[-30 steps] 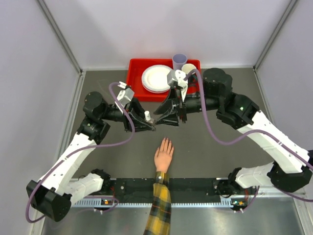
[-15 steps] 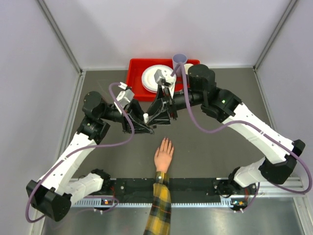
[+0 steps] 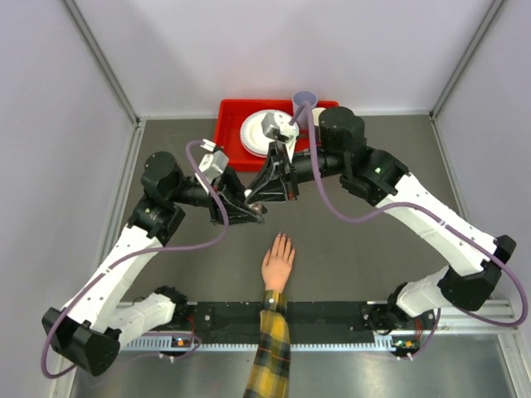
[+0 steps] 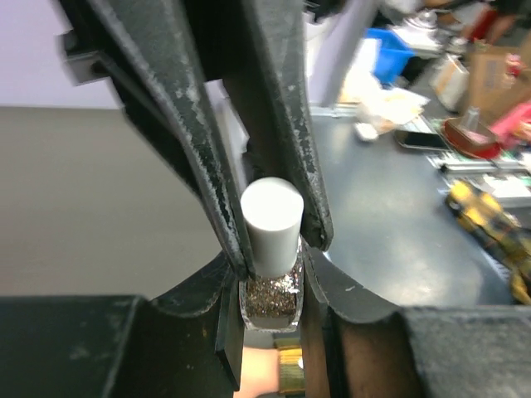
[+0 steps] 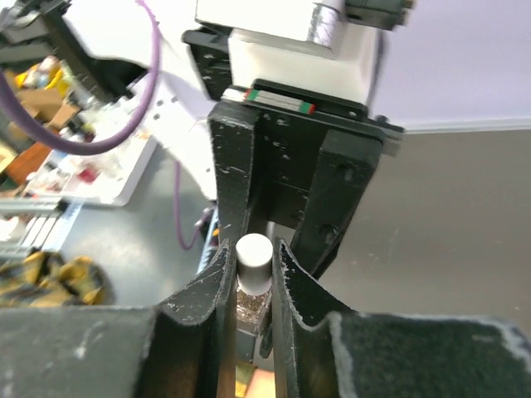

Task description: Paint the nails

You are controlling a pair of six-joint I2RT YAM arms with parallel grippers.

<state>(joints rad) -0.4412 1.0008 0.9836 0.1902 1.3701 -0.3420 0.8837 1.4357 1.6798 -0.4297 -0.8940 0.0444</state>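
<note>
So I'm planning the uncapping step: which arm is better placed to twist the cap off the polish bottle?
Right. The right gripper grips the white cap between its fingers, while the left gripper clamps the glitter polish bottle below the cap, so the left probably serves best as the steadying hold.

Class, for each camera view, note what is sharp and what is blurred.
Top external: evenly lit, sharp throughout. Left wrist: white cap and glitter bottle crisp, clutter behind blurred. Right wrist: cap sharp, background workbench soft.
</note>
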